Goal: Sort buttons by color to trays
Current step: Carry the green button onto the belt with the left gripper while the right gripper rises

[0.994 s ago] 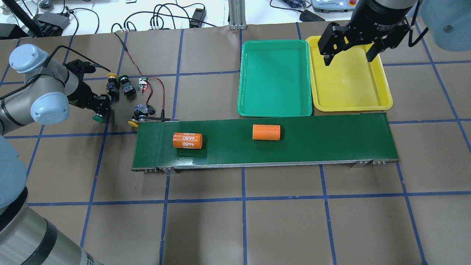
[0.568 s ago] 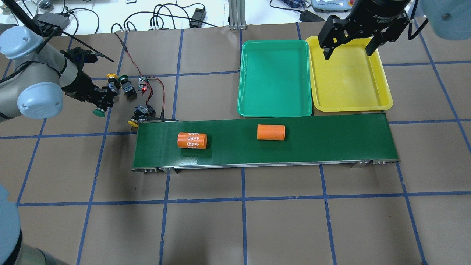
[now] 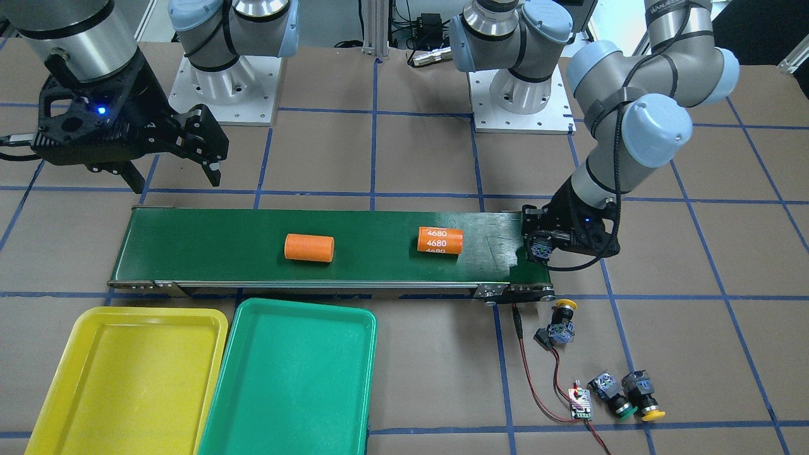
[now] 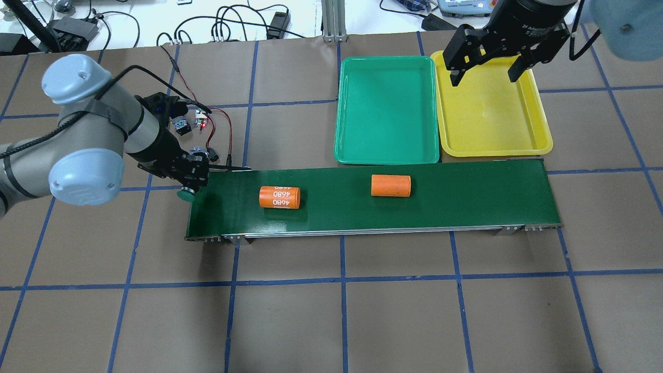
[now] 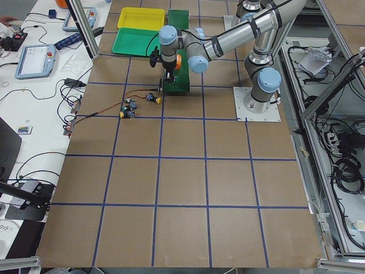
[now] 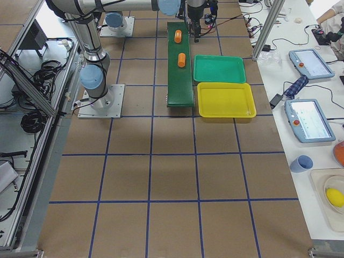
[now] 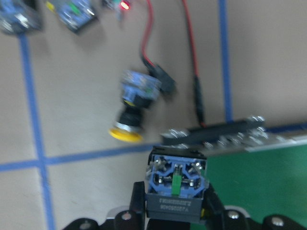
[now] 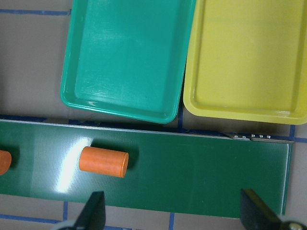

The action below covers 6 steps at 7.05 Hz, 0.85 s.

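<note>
left wrist view soft all over. green button (image 7: 176,184) in the left gripper (image 7: 175,208) shows only its terminal back; cap hidden, gripper fingers cut by the bottom edge. overhead: left arm (image 4: 103,134) covers most other buttons; one loose button (image 4: 181,126) peeks out, cap colour unseen. right wrist view: right gripper (image 8: 171,201) clipped at the bottom, one orange cylinder (image 8: 4,162) cut at the left edge. front view: yellow tray (image 3: 126,379) and green tray (image 3: 291,379) run off the bottom edge. side views: buttons too small to tell.

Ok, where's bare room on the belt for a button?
The long dark green belt is bare from the plain orange cylinder to its end by the yellow tray; a shorter gap before the lettered cylinder. Crowded: loose buttons near the left gripper.
</note>
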{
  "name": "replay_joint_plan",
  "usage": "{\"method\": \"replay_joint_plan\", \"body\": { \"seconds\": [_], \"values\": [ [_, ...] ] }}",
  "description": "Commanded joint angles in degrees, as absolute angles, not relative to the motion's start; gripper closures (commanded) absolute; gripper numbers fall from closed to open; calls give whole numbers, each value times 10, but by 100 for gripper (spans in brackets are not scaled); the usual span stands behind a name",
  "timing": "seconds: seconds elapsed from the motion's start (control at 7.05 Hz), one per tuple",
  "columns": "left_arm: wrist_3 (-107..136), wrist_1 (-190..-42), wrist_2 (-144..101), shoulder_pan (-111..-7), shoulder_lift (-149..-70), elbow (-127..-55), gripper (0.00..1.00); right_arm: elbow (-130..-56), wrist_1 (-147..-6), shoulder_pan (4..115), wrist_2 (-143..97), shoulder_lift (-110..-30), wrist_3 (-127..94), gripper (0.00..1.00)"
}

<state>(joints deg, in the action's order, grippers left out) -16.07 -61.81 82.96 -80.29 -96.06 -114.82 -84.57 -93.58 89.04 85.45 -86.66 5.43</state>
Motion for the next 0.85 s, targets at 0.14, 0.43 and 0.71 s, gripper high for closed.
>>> {"method": "replay_joint_plan", "body": {
  "seconds": [0.14, 0.43, 0.71],
  "values": [
    [-154, -575, 838, -814, -966, -1173, 100, -849, -929, 890, 855, -869, 53, 0],
    [-149, -541, 838, -809, -969, -1183, 100, -849, -926, 890, 858, -870, 50, 0],
    [-118, -543, 838, -814, -973, -1185, 29, -849, -917, 890, 860, -875, 50, 0]
  ]
}}
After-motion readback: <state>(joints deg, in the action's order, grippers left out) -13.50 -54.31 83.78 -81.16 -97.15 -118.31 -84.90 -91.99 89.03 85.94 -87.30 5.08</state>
